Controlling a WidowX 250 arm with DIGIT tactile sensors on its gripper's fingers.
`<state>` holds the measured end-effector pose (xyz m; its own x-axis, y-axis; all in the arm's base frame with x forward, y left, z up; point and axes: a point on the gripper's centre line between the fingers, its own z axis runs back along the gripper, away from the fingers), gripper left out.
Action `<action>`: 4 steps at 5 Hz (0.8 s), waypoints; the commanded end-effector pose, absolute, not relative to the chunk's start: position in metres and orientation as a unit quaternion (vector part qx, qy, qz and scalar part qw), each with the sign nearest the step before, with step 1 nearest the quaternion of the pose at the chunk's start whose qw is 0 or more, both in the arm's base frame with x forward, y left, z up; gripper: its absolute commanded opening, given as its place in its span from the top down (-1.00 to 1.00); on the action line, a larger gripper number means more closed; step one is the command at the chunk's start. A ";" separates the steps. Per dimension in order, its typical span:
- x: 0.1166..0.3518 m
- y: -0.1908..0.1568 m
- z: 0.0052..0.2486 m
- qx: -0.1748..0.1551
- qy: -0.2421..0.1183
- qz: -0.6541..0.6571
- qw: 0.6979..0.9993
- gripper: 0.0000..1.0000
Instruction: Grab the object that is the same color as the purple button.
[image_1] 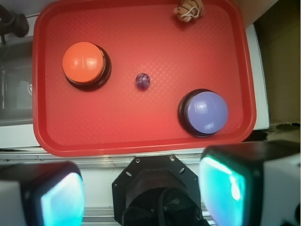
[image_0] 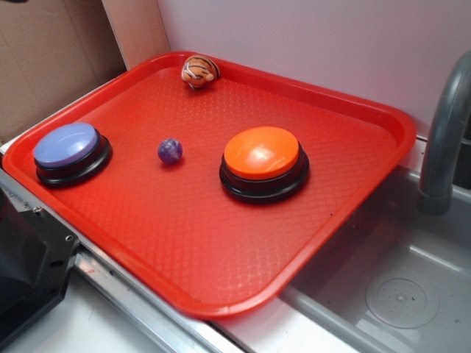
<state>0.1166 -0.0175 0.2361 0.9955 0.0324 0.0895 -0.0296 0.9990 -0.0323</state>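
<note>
Purple ball, well beyond pincer

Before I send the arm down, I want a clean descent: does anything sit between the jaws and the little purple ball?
Nothing visible does. The purple marbled ball lies alone on bare red tray, apart from the orange button, the purple button and the striped toy. The gripper is open above the tray's near edge.

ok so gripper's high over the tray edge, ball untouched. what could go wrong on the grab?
1. The purple ball is small, round and glossy, lying loose on the red tray; a slightly off-centre close of the fingers may squirt it away.
2. It could roll toward the purple button or the orange button, where the fingers would likely have less room.
</note>
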 end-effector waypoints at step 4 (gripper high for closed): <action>0.208 -0.023 0.095 -0.007 -0.036 -0.212 0.977 -1.00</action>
<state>0.2034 -0.0196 0.0903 0.9159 -0.3988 0.0466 0.3998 0.9164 -0.0160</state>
